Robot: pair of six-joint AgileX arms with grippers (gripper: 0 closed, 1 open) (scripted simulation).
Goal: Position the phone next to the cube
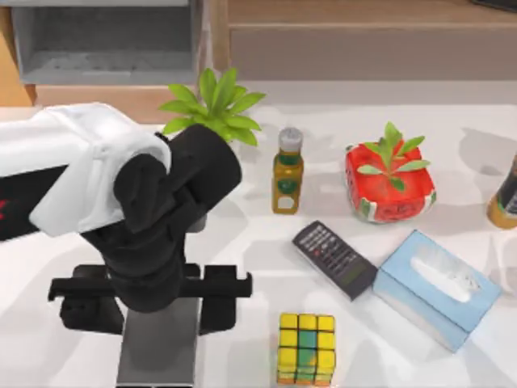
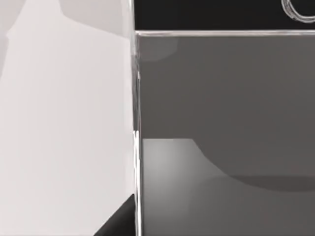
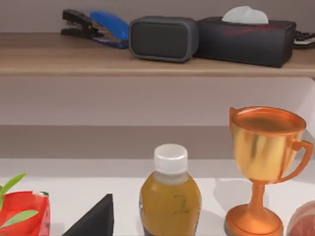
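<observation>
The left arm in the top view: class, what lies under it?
Under the left tool lies the phone, a grey slab on the table left of the cube. Its far end is covered by the arm.

The left arm (image 1: 137,210) hangs over the left half of the desk (image 1: 242,242), its hand (image 1: 153,311) low over the phone (image 1: 157,352) at the near edge. Between phone and cube (image 1: 306,348) lies a bare strip of desk (open from the near side). Behind the cube, the black handset (image 1: 334,259) and blue tissue box (image 1: 436,289) crowd the right; the small bottle (image 1: 287,170) and watermelon box (image 1: 390,184) stand farther back.
</observation>
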